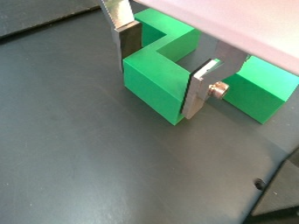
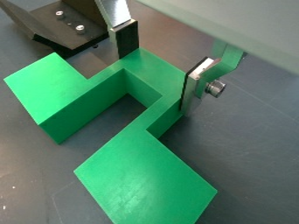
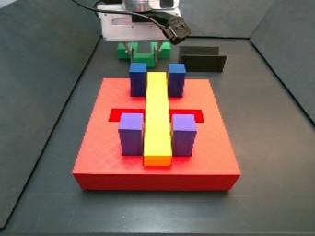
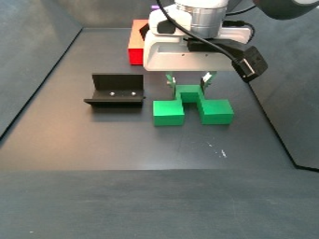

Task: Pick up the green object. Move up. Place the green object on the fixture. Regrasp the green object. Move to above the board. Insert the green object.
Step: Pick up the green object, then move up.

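Gripper (image 2: 163, 61) is low over the green object (image 2: 105, 114), flat silver fingers (image 2: 200, 83) with dark pads straddling its raised middle section; jaws are closed on it, a plate at each side of that section, the pads pressing it. In a wrist view the same straddle shows from the opposite side, gripper (image 1: 167, 63) over the green object (image 1: 158, 79).

Green object is matte bright green plastic, blocky, with square-edged steps and a notch; it sits on the dark grey floor directly under the gripper (image 4: 189, 82), seen as two green lobes (image 4: 169, 111) in a side view.

Fixture (image 4: 115, 91) is a glossy black L-shaped bracket on a base plate with screws, near the gripper, apart from the green object.

Board (image 3: 99, 147) is a red slab with recessed slots, well apart from the gripper (image 3: 150, 46). It bears a long yellow bar (image 3: 157, 120), two blue blocks (image 3: 176, 78) and two purple blocks (image 3: 132, 132).

No writing readable.
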Controlling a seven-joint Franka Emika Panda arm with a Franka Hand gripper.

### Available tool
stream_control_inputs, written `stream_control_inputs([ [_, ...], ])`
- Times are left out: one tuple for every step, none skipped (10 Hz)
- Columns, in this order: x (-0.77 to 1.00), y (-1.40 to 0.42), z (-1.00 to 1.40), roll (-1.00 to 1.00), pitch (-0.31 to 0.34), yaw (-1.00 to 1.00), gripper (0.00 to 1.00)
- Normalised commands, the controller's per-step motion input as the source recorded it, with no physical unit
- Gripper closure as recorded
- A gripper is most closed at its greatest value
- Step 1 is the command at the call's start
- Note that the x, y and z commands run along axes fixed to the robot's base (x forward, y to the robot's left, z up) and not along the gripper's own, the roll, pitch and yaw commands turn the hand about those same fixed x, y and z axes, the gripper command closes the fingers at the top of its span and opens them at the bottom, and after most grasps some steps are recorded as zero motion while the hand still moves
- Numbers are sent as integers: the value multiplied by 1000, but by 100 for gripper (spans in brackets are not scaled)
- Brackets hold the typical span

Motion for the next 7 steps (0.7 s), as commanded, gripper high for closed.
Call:
stream_control_inputs([
  [0, 0, 0, 0, 0, 0, 100],
  [0, 0, 0, 0, 0, 0, 100],
  [0, 0, 0, 0, 0, 0, 100],
  [0, 0, 833, 0, 0, 0, 100],
  [-23, -29, 826, -6, 8, -17, 100],
  [-68, -36, 665, -5, 18, -20, 100],
  [-36, -7, 268, 12, -28, -10, 100],
])
